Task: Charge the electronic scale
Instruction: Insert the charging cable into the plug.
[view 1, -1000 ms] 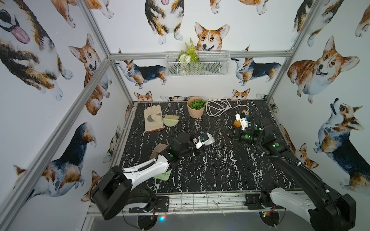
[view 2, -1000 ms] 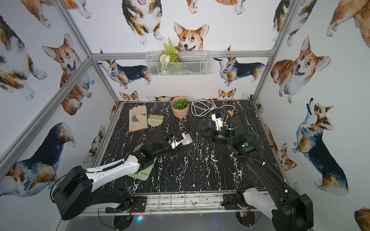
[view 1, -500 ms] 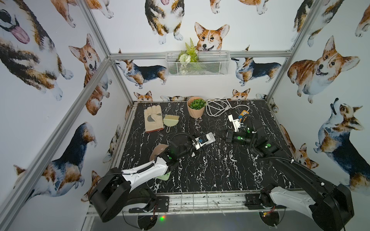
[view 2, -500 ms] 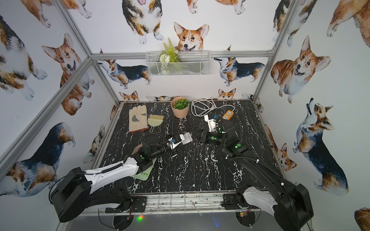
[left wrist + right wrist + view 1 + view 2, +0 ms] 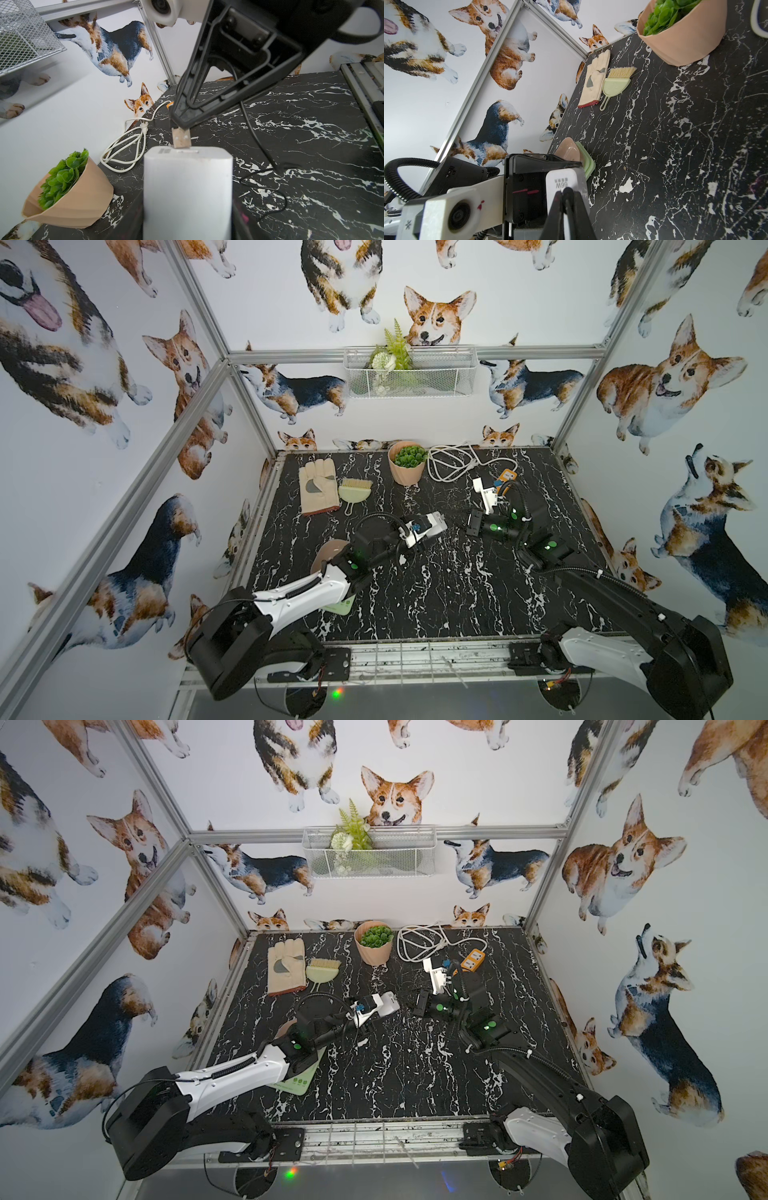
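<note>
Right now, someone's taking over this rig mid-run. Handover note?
Left tool: shut on the charger block.
Right tool: shut on the USB plug, tip at the block's port; seating unclear.
Electronic scale: flat on the table under the left arm.
Done: block and plug picked up.
Left: seat plug, plug block into the orange power strip; whether the scale is connected, can't tell.

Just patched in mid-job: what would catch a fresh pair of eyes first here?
The grippers meeting over the middle of the table: the left gripper holds a white charger block, and the right gripper holds a USB plug at its end face. Then the electronic scale, flat on the left near the front edge, partly under the left arm.
</note>
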